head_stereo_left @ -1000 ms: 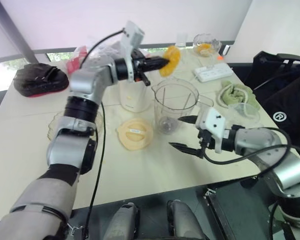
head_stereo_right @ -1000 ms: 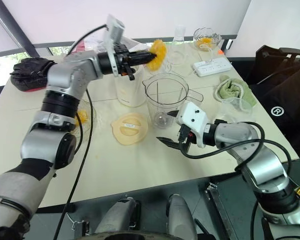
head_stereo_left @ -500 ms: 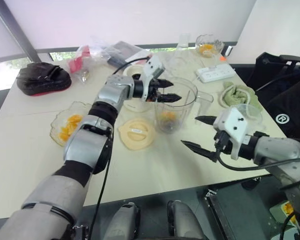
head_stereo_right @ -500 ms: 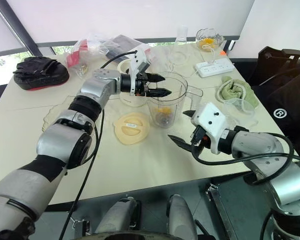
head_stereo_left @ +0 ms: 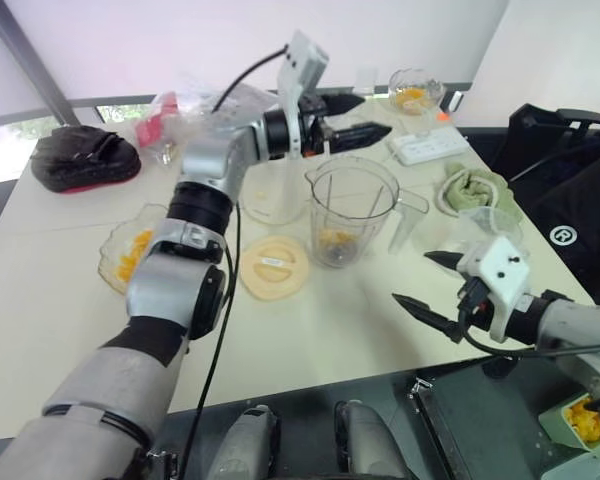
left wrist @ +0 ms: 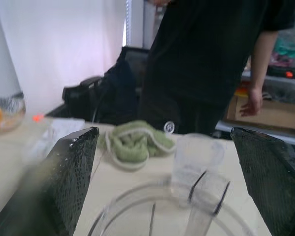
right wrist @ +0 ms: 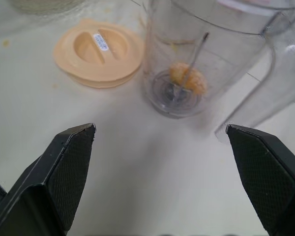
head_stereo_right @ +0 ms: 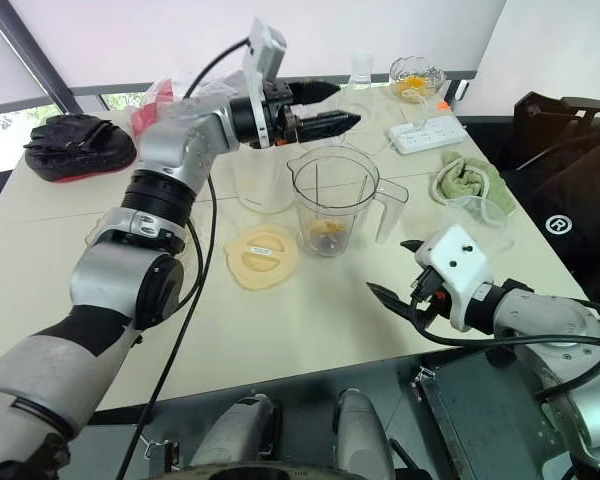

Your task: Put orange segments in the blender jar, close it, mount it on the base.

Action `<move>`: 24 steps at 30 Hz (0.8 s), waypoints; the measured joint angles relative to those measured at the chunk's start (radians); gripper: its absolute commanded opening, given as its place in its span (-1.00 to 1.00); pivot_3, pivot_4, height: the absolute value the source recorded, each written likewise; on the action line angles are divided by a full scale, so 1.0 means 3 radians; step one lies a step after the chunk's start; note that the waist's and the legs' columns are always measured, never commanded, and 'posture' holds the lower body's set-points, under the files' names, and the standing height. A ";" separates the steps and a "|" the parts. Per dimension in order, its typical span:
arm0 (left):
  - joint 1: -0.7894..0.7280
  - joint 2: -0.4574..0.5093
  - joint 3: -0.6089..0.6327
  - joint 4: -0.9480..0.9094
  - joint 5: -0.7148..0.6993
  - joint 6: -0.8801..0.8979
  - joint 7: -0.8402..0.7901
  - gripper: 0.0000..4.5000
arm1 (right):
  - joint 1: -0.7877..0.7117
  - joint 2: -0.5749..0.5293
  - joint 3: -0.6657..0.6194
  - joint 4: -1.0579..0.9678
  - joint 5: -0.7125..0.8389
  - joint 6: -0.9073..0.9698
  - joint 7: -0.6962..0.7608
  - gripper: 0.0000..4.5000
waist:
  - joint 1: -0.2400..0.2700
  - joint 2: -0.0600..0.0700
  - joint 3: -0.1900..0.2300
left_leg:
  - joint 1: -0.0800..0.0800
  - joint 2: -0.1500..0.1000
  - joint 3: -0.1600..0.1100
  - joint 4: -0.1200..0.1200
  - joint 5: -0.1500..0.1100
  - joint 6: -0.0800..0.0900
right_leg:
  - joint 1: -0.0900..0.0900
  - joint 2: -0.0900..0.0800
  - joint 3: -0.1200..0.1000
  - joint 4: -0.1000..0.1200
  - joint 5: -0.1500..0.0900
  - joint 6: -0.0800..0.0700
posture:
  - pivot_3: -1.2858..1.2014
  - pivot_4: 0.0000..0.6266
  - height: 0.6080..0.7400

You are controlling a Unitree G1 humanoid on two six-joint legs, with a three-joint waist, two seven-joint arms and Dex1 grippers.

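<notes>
Orange segment (head_stereo_left: 330,238) inside blender jar (head_stereo_left: 365,200), left hand (head_stereo_left: 373,114) above rim, spread wide, empty.

Circled "R", apparently logo, on black bag (head_stereo_left: 568,215).

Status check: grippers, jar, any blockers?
Left gripper open, empty, above jar. Right gripper open, hovering over table. Orange segment at jar bottom; lid off, flat beside jar. No blockers.

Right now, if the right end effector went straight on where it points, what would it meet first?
Probably the blender jar, near its base, straight ahead of the right end effector. The lid lies off to the side. Depth is unclear; it might graze the table first.
</notes>
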 measured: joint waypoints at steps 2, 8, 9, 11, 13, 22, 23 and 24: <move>-0.0007 0.0128 -0.0007 -0.0225 -0.0042 0.0217 -0.0012 0.99 | -0.0017 -0.0092 -0.0157 0.0115 -0.0007 -0.0086 0.0056 1.00 | -0.0004 0.0001 0.0001 | 0.0001 0.0000 0.0001 0.0000 0.0000 0.0000 | 0.0000 0.0001 0.0001 0.0003 0.0000 0.0000 | 0.03 -0.52 1.00; 0.0641 0.0674 -0.0096 -0.1173 0.0005 0.0457 -0.0045 0.99 | -0.0006 -0.0115 -0.0207 0.0646 -0.0265 -0.0588 0.0097 1.00 | -0.0006 0.0011 -0.0003 | 0.0024 0.0001 0.0006 -0.0009 0.0002 -0.0004 | 0.0008 0.0001 0.0010 0.0014 -0.0001 0.0000 | 0.03 -0.52 1.00; 0.0919 0.0782 -0.0144 -0.1421 -0.0006 0.0516 -0.0088 0.99 | -0.0011 -0.0062 -0.0205 0.0680 -0.0280 -0.0628 0.0083 1.00 | -0.0006 0.0011 -0.0003 | 0.0024 0.0002 0.0006 -0.0008 0.0005 -0.0009 | 0.0008 0.0001 0.0011 0.0014 -0.0001 0.0000 | 0.03 -0.52 1.00; 0.1456 0.0913 -0.0184 -0.1783 -0.0069 0.0653 -0.0167 0.99 | 0.0013 0.0030 -0.0195 0.0769 -0.0316 -0.0709 0.0037 1.00 | -0.0009 0.0009 -0.0001 | 0.0022 0.0002 0.0006 -0.0007 0.0009 -0.0016 | 0.0006 0.0001 0.0014 0.0015 -0.0001 0.0000 | 0.03 -0.52 1.00; 0.1872 0.1033 -0.0190 -0.2125 -0.0114 0.0701 -0.0208 0.99 | 0.0009 0.0133 -0.0177 0.0856 -0.0397 -0.0798 -0.0071 1.00 | -0.0001 0.0005 0.0002 | 0.0018 0.0002 0.0006 -0.0004 0.0009 -0.0017 | 0.0004 0.0000 0.0014 0.0014 -0.0001 0.0000 | 0.03 -0.52 1.00; 0.2760 0.1139 -0.0261 -0.2923 -0.0234 0.0699 -0.0005 0.99 | -0.0126 0.0715 -0.0111 0.1397 -0.0796 -0.1281 -0.0730 1.00 | 0.0006 0.0008 0.0000 | 0.0026 -0.0001 0.0004 -0.0003 0.0004 -0.0008 | 0.0016 -0.0003 0.0015 0.0010 -0.0001 -0.0001 | 0.03 -0.52 1.00; 0.2786 0.1122 -0.0287 -0.2958 -0.0239 0.0699 0.0023 0.99 | -0.0141 0.0779 -0.0102 0.1452 -0.0845 -0.1349 -0.0803 1.00 | 0.0004 0.0009 0.0000 | 0.0027 -0.0001 0.0004 -0.0004 0.0004 -0.0008 | 0.0015 -0.0003 0.0015 0.0010 -0.0001 -0.0001 | 0.03 -0.52 1.00; 0.2819 0.1111 -0.0313 -0.2995 -0.0241 0.0693 0.0048 0.99 | -0.0164 0.0850 -0.0088 0.1533 -0.0903 -0.1435 -0.0894 1.00 | 0.0002 0.0009 0.0000 | 0.0027 -0.0001 0.0004 -0.0006 0.0005 -0.0009 | 0.0015 -0.0002 0.0015 0.0011 -0.0001 -0.0001 | 0.03 -0.52 1.00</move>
